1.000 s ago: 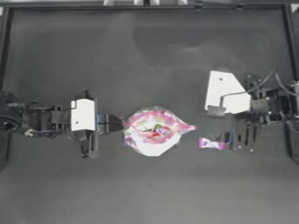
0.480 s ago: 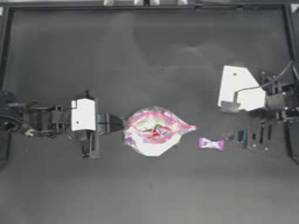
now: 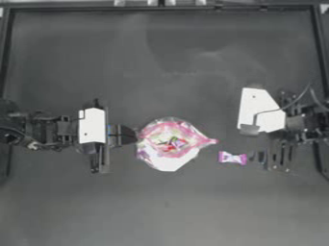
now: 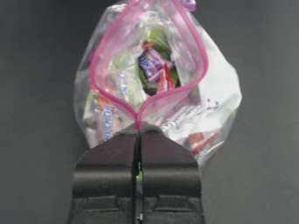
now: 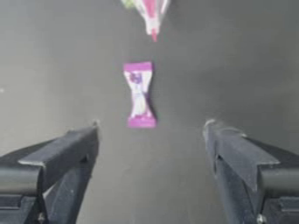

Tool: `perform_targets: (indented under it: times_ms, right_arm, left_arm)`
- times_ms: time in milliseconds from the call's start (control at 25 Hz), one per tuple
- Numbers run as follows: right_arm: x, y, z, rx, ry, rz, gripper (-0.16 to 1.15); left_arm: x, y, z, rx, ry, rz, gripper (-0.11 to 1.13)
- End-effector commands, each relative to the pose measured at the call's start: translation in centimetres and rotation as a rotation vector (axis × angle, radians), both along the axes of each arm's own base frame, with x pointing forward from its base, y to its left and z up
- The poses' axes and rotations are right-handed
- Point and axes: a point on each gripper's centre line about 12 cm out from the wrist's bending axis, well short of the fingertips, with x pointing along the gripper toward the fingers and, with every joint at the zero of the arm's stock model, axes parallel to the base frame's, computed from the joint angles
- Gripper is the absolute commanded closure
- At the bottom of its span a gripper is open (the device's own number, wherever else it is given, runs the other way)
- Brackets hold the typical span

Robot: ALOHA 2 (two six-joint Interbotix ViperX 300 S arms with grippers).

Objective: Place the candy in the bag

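From above, the left gripper (image 3: 128, 135) reaches in from the left side of the dark table (image 3: 164, 57) and its tips meet the near edge of the bag (image 3: 168, 144), which lies at mid-table just ahead of it, its pink-rimmed mouth spread wide with wrapped sweets showing inside. Beyond the bag, on the side away from the left gripper, one loose candy (image 3: 232, 158) in a purple and white wrapper lies on the bare table, close to the bag's pointed pink end but apart from it. The right gripper (image 3: 273, 156) sits just past that candy toward the right edge, not touching it, with nothing between the two. In the left wrist view, the left gripper (image 4: 139, 136) has its jaws pressed together on the pink zipper strip where the two sides of the bag (image 4: 219, 94) join, and the mouth gapes open straight ahead of it, with several wrapped pieces piled within. In the right wrist view, the right gripper (image 5: 151, 129) holds its jaws wide apart, the candy (image 5: 139, 94) lies lengthwise a little ahead between them, and the tip of the bag (image 5: 149, 13) shows farther on in the same line.
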Motion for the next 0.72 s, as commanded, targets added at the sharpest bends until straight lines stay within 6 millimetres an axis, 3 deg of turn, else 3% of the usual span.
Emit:
perform_targets:
  times_ms: [40,720]
  right_arm:
    - [0.6,0.1,-0.7,0.0,-0.027,0.009,0.0]
    - [1.8,0.6,-6.2,0.019,0.025,0.017,0.0]
  left_arm:
    - [0.5,0.0,1.0,0.003,-0.037,0.0,0.95]
    - [0.4,0.0,1.0,0.001,-0.032,0.001,0.95]
